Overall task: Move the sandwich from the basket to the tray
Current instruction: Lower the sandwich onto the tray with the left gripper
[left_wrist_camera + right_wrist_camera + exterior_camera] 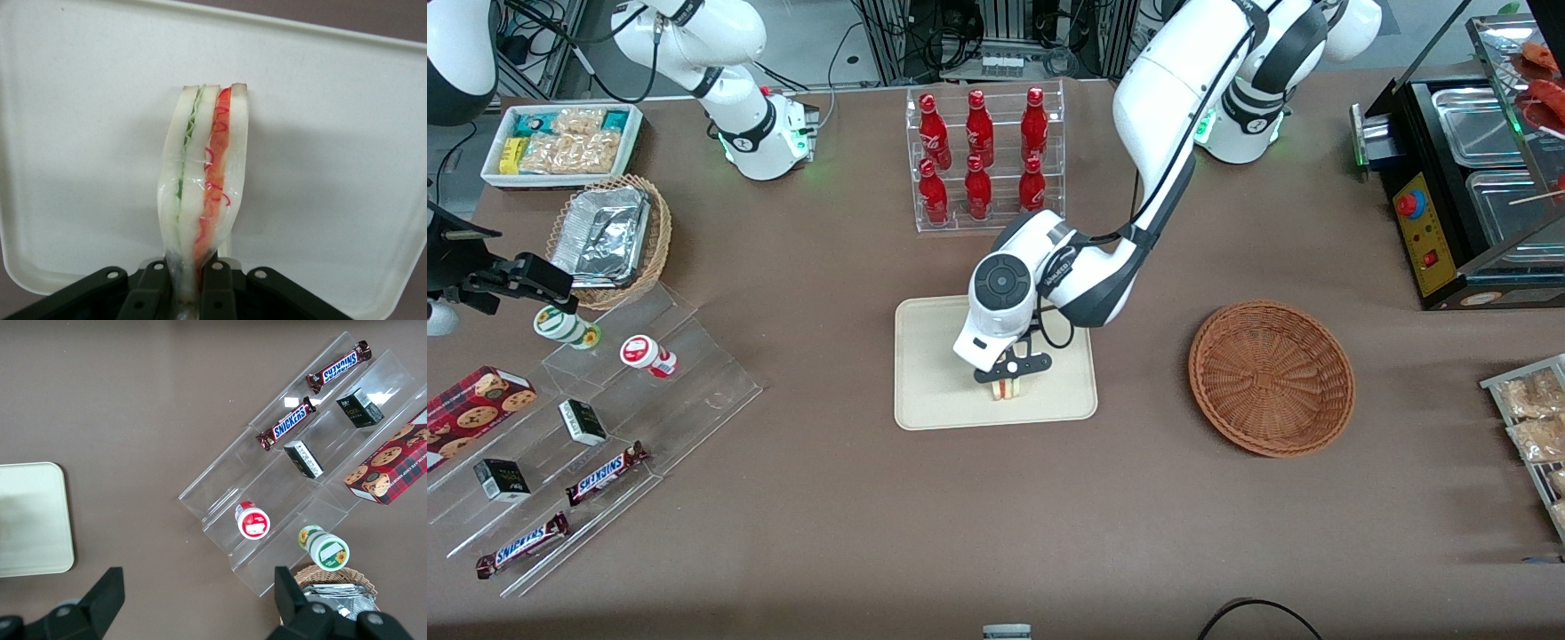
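Observation:
My left gripper (1010, 380) is over the cream-beige tray (934, 373), shut on the sandwich (1009, 389). In the left wrist view the sandwich (203, 180) is a plastic-wrapped wedge of white bread with green and red-orange filling, pinched at one end between the black fingers (217, 290), its cut edge facing the camera, the tray (347, 133) just below it. I cannot tell whether it touches the tray. The reddish-brown wicker basket (1271, 377) stands empty beside the tray, toward the working arm's end of the table.
A clear rack of red bottles (983, 156) stands farther from the front camera than the tray. Clear stepped shelves (605, 427) with snack bars, boxes and cups, a tan basket with foil trays (609, 238) and a white snack bin (562, 142) lie toward the parked arm's end. A black appliance (1463, 187) stands at the working arm's end.

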Available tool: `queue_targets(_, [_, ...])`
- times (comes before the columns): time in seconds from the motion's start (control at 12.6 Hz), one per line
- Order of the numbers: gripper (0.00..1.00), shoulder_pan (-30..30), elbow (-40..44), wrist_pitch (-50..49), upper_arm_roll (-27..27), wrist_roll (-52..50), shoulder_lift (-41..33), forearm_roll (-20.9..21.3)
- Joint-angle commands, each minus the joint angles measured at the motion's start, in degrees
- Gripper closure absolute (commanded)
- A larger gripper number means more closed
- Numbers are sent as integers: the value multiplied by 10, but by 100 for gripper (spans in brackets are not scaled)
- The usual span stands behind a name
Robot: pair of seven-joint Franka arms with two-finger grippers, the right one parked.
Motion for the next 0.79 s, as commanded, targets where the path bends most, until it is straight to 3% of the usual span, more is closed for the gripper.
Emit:
queue_targets(0.0, [100,-5,21,-17,3,-11,10,-11])
queue_targets(0.56, [100,-12,25,-7,4,-47,24,-6])
queue_targets(0.63, [74,-12,25,-7,4,-48,25,-6])
queue_targets(0.71, [5,-12,25,-5,4,-49,25,-6])
